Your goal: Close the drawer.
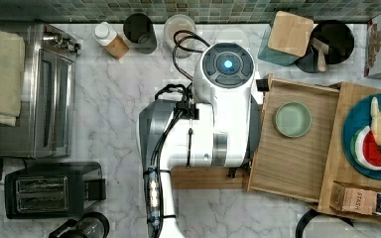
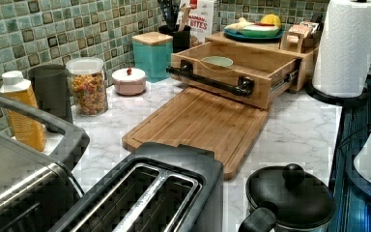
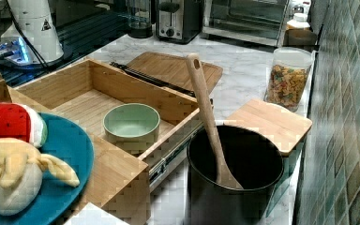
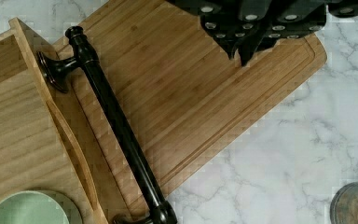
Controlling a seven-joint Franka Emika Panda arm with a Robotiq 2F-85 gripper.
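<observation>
Drawer [image 1: 297,148] is pulled well out of the wooden shelf unit [image 1: 357,168], open, sitting on the marble counter [image 1: 114,99] side of the unit. In the top view it sticks out toward the top view's left, front panel facing left. Its dark bar handle [image 4: 116,126] runs along the front panel, across the direction the drawer slides. The handle hangs over the bamboo cutting board [image 2: 198,125], which lies flat on the counter just in front of the drawer. A pale green bowl [image 3: 131,123] sits inside the drawer on its grained bottom, near one side wall. Shelf top carries a blue plate [image 1: 359,129] with toy fruit. Gripper [image 4: 256,28] is above the cutting board, apart from the handle, touching nothing; fingers barely in frame, cannot tell whether spread or closed. The arm [image 1: 203,124] covers the board in the top view.
</observation>
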